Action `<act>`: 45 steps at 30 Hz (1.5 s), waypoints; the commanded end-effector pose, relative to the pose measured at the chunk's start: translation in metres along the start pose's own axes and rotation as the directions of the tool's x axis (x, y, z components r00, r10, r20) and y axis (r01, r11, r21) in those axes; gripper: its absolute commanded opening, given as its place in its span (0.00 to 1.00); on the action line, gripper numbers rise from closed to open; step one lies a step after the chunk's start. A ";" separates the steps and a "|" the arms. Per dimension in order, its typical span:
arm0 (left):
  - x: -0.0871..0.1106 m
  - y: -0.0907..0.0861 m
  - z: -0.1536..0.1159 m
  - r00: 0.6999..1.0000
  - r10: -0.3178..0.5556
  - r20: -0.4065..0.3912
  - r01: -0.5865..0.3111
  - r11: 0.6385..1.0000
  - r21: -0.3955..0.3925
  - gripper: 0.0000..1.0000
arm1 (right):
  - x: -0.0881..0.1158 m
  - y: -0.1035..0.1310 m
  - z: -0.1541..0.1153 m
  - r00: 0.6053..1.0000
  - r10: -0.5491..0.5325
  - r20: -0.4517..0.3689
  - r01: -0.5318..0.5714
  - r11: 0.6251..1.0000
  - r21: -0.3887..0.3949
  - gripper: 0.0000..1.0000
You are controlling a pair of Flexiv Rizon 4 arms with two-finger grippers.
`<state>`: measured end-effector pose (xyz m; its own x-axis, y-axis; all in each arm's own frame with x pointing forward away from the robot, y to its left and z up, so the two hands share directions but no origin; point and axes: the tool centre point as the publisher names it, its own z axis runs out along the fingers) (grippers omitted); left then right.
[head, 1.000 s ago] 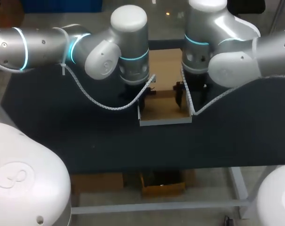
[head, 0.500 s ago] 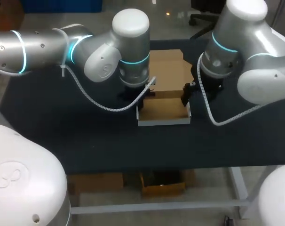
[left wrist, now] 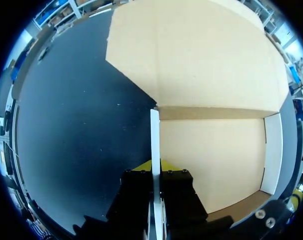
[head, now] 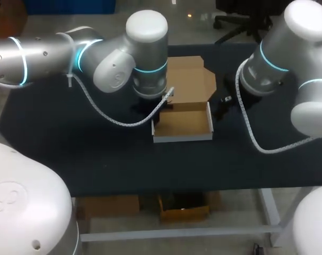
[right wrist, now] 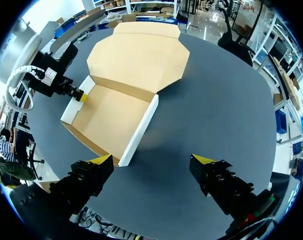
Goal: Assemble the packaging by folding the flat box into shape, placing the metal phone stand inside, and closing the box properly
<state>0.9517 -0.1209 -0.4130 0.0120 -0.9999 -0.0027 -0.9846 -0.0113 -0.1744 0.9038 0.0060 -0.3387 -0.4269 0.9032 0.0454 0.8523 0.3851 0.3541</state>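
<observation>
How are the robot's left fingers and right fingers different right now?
The left fingers are pinched close together on a side wall of the box; the right fingers are spread wide apart. The left fingers hold the box; the right fingers hold nothing and hang over the table beside it. Both pairs have yellow tips.

My right claw point(right wrist: 152, 160) has yellow tips; the box point(right wrist: 111, 112) is tan with white walls; the bench point(right wrist: 216, 115) black.

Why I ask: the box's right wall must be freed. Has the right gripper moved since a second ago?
Yes. In the head view the right gripper has moved rightward, clear of the box.
</observation>
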 end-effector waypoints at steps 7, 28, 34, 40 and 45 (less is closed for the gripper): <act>-0.009 0.002 0.006 1.000 0.005 -0.001 -0.005 1.000 -0.001 0.00 | -0.011 -0.004 -0.007 0.970 -0.158 -0.184 0.154 0.987 -0.037 1.00; -0.014 0.005 0.003 0.993 0.049 0.105 -0.051 0.999 0.019 0.00 | -0.034 -0.044 -0.043 0.813 -0.434 -0.388 0.394 0.901 -0.182 1.00; -0.014 0.006 0.004 0.985 0.051 0.166 -0.057 0.998 0.027 0.00 | -0.032 -0.046 -0.044 0.812 -0.441 -0.381 0.402 0.897 -0.182 1.00; -0.015 0.005 0.006 0.972 0.030 0.232 -0.043 0.998 0.049 0.00 | -0.030 -0.047 -0.044 0.808 -0.451 -0.379 0.410 0.892 -0.188 1.00; -0.016 0.004 0.006 0.967 0.023 0.252 -0.037 0.998 0.053 0.00 | -0.029 -0.048 -0.044 0.807 -0.453 -0.380 0.409 0.892 -0.194 1.00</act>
<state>0.9493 -0.1028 -0.4119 0.0201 -0.9792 -0.2019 -0.9742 0.0262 -0.2242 0.8614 -0.0449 -0.3163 -0.8425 0.4920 0.2192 0.5285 0.6765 0.5128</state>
